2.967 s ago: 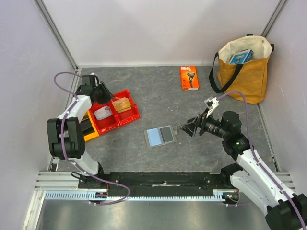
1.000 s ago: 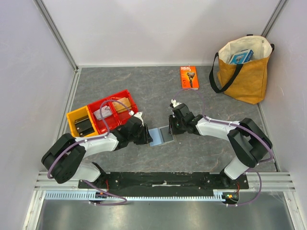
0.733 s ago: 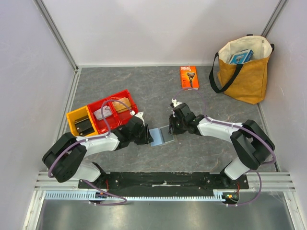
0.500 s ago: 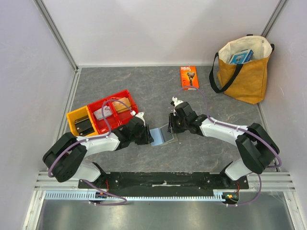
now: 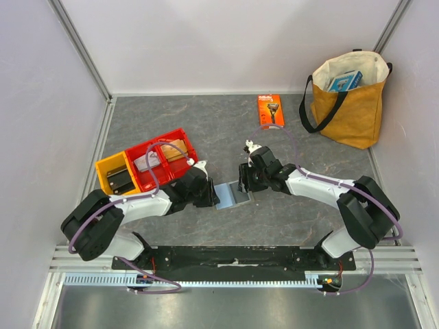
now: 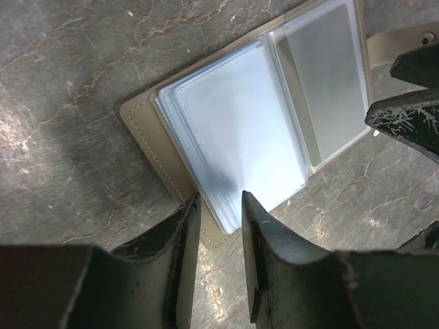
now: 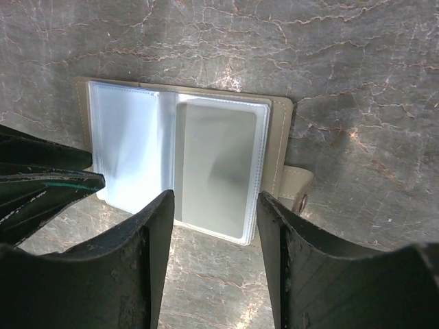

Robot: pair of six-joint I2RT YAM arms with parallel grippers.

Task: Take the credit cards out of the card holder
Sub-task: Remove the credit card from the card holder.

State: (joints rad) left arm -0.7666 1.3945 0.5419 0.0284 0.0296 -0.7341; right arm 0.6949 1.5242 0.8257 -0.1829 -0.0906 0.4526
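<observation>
The grey card holder (image 5: 232, 195) lies open on the table between both grippers. Its left page (image 6: 233, 130) shows light blue clear sleeves. In the right sleeve sits a card (image 7: 216, 168) that looks grey through the plastic. My left gripper (image 5: 211, 197) (image 6: 221, 200) has its fingers a narrow gap apart, with the holder's near left corner between the tips. My right gripper (image 5: 244, 184) (image 7: 215, 202) stands open over the near edge of the right page, touching nothing. A tan-orange card (image 5: 176, 147) lies in the red bin and a blackish one (image 5: 121, 180) in the yellow bin.
Red bins (image 5: 188, 166) and a yellow bin (image 5: 103, 168) stand left of the holder. An orange razor package (image 5: 270, 111) lies at the back. A yellow-brown tote bag (image 5: 346, 103) holding a blue box stands at the back right. Walls close in both sides.
My right gripper's jaws have drawn closer together, and the holder's raised right side has dropped flat. The left gripper has stayed at the holder's left edge. Three seconds ago both arms were away from it.
</observation>
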